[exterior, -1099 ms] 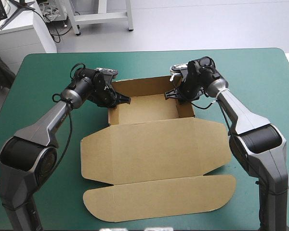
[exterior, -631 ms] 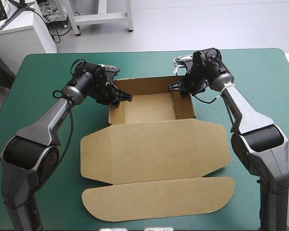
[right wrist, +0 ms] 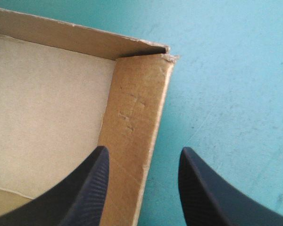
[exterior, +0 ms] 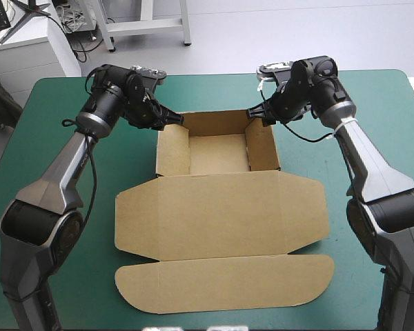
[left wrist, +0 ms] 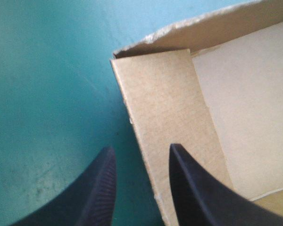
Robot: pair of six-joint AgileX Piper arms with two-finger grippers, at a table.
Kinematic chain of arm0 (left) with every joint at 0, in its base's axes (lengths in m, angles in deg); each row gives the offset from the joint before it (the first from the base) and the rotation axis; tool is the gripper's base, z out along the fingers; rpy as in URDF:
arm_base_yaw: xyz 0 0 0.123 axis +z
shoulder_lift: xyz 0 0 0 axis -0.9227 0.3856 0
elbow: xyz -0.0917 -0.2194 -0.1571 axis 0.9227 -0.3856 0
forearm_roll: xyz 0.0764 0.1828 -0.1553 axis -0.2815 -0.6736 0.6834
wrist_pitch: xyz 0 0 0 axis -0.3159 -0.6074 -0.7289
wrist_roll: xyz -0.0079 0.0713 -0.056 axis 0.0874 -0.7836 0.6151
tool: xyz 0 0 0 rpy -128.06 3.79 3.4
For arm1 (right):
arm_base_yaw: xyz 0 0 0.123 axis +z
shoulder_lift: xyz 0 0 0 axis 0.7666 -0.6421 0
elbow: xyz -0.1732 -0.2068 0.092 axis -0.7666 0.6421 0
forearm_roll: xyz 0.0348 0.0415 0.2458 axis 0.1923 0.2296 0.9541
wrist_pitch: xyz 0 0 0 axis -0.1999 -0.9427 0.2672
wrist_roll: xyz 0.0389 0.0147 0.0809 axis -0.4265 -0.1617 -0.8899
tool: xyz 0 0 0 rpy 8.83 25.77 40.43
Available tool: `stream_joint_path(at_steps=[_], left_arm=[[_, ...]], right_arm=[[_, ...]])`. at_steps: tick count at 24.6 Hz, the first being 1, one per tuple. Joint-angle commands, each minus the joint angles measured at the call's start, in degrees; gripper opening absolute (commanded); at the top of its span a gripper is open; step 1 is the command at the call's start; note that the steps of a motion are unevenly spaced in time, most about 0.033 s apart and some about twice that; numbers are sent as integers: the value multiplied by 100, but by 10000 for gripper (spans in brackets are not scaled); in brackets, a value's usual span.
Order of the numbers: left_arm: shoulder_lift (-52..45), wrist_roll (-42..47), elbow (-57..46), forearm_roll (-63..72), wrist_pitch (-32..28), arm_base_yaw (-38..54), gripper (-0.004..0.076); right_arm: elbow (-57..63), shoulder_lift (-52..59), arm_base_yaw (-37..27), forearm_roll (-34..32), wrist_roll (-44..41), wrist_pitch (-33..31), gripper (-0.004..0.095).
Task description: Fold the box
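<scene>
The brown box (exterior: 217, 153) stands as an open tray at the middle of the teal-green table, with its side walls standing at a slant. Its lid (exterior: 221, 214) and front flap (exterior: 228, 283) lie flat toward the near edge. My left gripper (exterior: 174, 118) hovers at the tray's far left corner. It is open, and in the left wrist view the left side wall (left wrist: 165, 108) runs up between the fingers of my left gripper (left wrist: 141, 186). My right gripper (exterior: 254, 114) is at the far right corner, also open. There the right side wall (right wrist: 137, 108) lies between the fingers of my right gripper (right wrist: 141, 186).
Bare teal-green cover (exterior: 69, 179) surrounds the box on the left, right (exterior: 372, 124) and far sides. The flat lid and flap take up the near middle of the table.
Both grippers have drawn back out of the tray and up to its far corners. The two side walls now slant more.
</scene>
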Motion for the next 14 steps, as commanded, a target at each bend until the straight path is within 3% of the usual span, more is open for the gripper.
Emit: stream_joint_path(at_steps=[1,4,6,14], left_arm=[[-790,-282,439,0,218,-39,247],[-1581,-789,537,-99,176,-39,61],[-1916,-841,537,-266,176,-39,-9],[-3121,-1182,165,-239,210,-39,-10]], right_arm=[[-195,647,-51,-38,52,-74,430],[-195,859,-51,-38,52,-74,431],[-195,862,-51,-38,52,-74,431],[169,850,-51,-63,52,-74,431]])
